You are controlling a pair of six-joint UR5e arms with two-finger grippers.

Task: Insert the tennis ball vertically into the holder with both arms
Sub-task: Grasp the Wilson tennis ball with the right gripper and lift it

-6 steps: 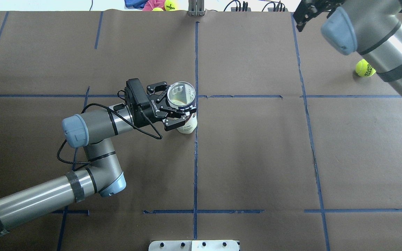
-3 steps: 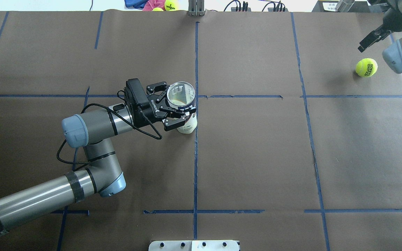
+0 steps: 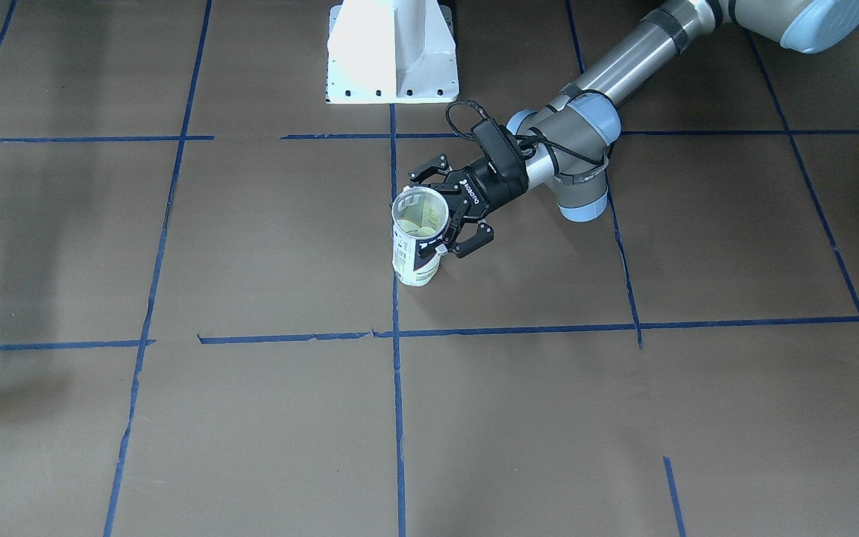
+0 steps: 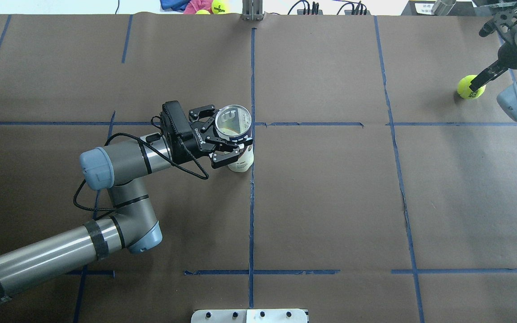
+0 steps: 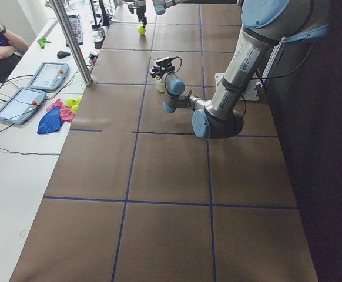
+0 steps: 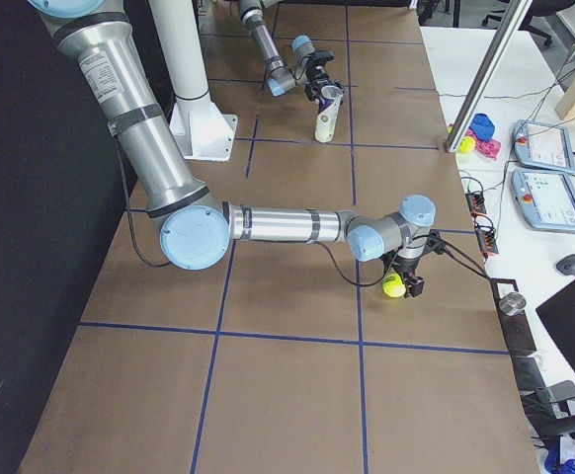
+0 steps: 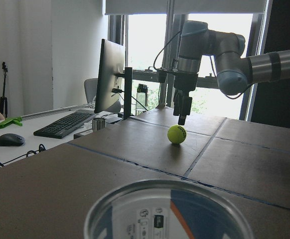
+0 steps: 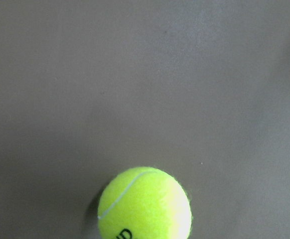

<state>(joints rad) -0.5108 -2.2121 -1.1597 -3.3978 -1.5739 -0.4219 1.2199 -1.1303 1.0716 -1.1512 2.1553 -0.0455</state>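
Observation:
The holder (image 4: pixel 236 128), a clear tube with a white and navy label, stands upright near the table's middle, its open mouth up; it also shows in the front view (image 3: pixel 416 257). My left gripper (image 4: pixel 230 134) is shut on the holder's upper part from the side. A yellow-green tennis ball (image 4: pixel 466 88) lies on the table at the far right. My right gripper (image 7: pixel 183 118) points straight down just above the ball (image 7: pixel 177 134), open and empty. One of its fingers (image 4: pixel 487 76) overlaps the ball from above. The right wrist view shows the ball (image 8: pixel 145 204) low in frame.
The white pedestal base (image 3: pixel 392 52) stands at the robot's side. A metal post (image 4: pixel 252 11), cables, cloths and spare balls (image 4: pixel 218 6) sit along the far edge. Tablets and a keyboard lie on the operators' desk (image 6: pixel 539 148). Blue tape lines cross the brown table cover.
My right arm swung from the far centre-right to the right and came down over the ball. The left arm and the holder have not moved.

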